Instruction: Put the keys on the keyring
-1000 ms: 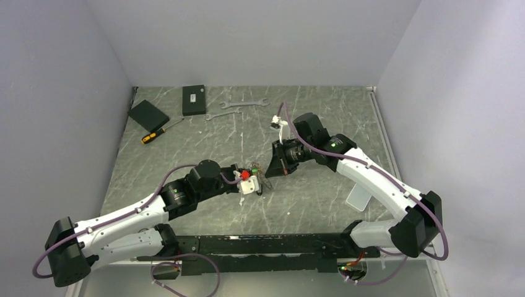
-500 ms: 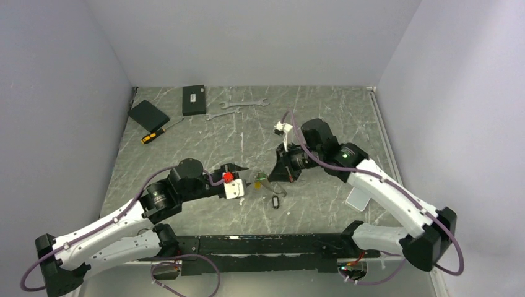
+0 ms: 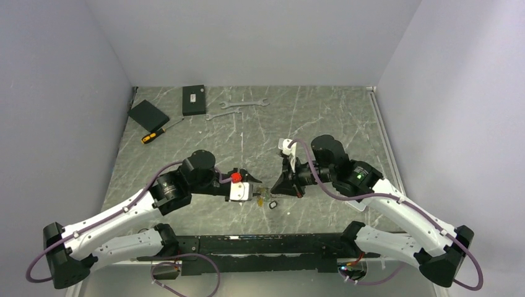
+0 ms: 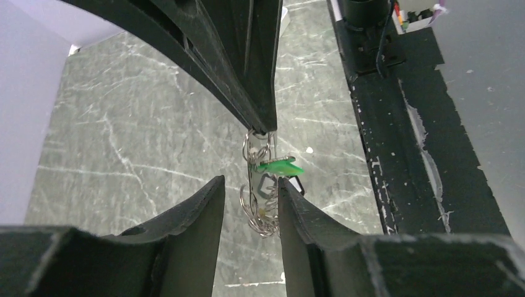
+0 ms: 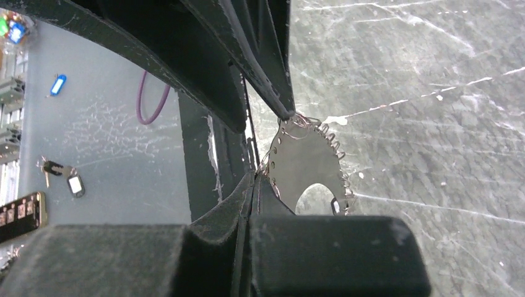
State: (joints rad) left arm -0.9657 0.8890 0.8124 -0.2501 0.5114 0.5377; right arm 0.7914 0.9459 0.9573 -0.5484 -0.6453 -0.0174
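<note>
Left wrist camera is showing the keys (image 4: 261, 198) hanging as a small silvery bunch with a green tag (image 4: 280, 166). The right gripper (image 4: 263, 127) is pinching the top loop of the bunch, its fingers pressed together. The left gripper (image 4: 247, 185) is sitting partway open, one finger on each side of the dangling bunch and very close to it; whether either finger is touching the metal I cannot tell. From the top camera, the two grippers are meeting tip to tip over the near middle of the table (image 3: 322, 111), the left arm reaching in from the left and the right arm from the right, with the bunch hanging between them. A small dark thing (image 3: 272, 203) is hanging from the bunch just near of the fingertips. At the far left, two wrenches (image 3: 238, 103), a screwdriver (image 3: 158, 131) and two black boxes (image 3: 194, 99) are lying well apart from the arms. Right wrist camera is showing its own fingers closed to a thin slit, with a flat grey rounded piece (image 5: 303, 164) edged in tiny wire loops just past them — what that piece is I cannot tell.
</note>
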